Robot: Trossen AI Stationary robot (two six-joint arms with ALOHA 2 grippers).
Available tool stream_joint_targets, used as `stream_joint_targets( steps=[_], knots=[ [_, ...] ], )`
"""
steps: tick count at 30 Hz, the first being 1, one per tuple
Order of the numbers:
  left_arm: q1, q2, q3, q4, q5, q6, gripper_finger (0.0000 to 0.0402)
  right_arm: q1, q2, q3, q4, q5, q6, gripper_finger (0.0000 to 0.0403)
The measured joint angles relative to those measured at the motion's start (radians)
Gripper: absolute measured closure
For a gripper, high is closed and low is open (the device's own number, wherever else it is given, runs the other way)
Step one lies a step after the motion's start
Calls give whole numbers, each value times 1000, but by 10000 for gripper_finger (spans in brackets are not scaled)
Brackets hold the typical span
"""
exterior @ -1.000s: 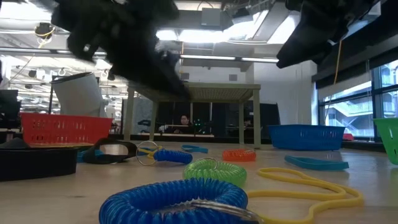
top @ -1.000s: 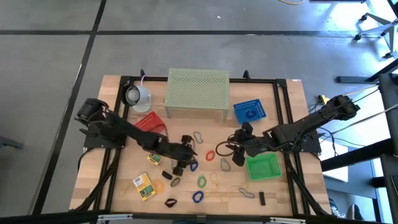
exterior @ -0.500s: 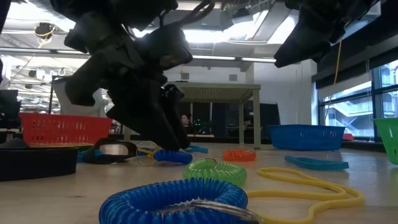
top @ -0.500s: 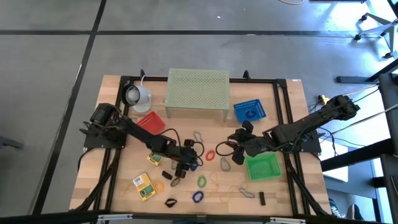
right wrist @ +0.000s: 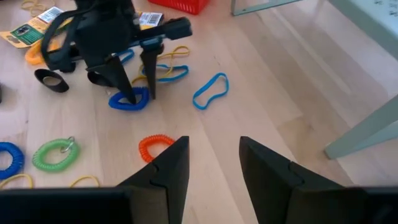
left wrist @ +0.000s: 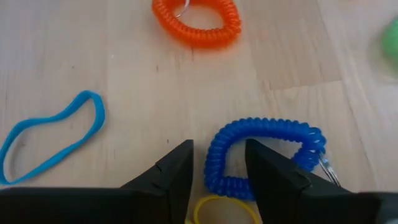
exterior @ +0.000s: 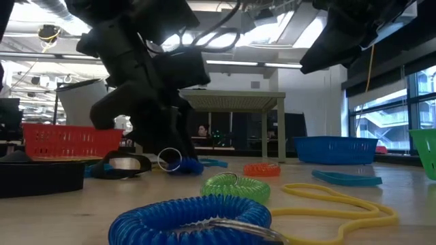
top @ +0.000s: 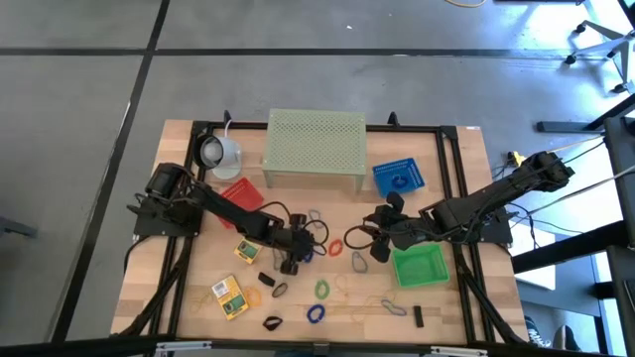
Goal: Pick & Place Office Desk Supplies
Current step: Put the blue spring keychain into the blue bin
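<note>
Loose desk supplies lie on the wooden table. My left gripper [top: 297, 255] is down at a blue coil loop [left wrist: 264, 155], open, with one finger inside the loop and one outside it. An orange coil [left wrist: 196, 22] and a light blue band [left wrist: 50, 140] lie just beyond. My right gripper [top: 376, 241] hangs open above the table beside the green basket [top: 419, 266], nothing between its fingers. Its wrist view shows the left gripper [right wrist: 140, 93] standing on the blue coil [right wrist: 127, 101]. My left gripper comes from above, slanting down. One side of the blue coil [left wrist: 214, 168] lies between its fingers, with a gap still showing beside the outer finger [left wrist: 177, 171]. Whether the pads touch the coil I cannot tell. The coil lies on the table.
A pale green perforated stand [top: 316, 144] is at the back, with a red basket [top: 240, 195], a blue basket [top: 399, 177] and a white cup [top: 220, 152]. A green coil [top: 322, 289], another blue coil [top: 316, 313] and yellow packets [top: 228, 296] lie nearer the front.
My left gripper has come down onto the blue coil, tipping steeper, and its fingers have drawn closer together. The silvery ring at the coil's end now stands up off the table. My right arm has kept still.
</note>
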Motion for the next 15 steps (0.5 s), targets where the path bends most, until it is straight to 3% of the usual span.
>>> stream_joint_targets(
  steps=[8, 15],
  knots=[
    [-4, -1, -5, 51, 29, 84, 379, -1, 0, 0, 0, 24, -23, 262],
    [-33, -75, -13, 84, -52, 154, 385, -1, 0, 0, 8, 17, -23, 262]
  ],
)
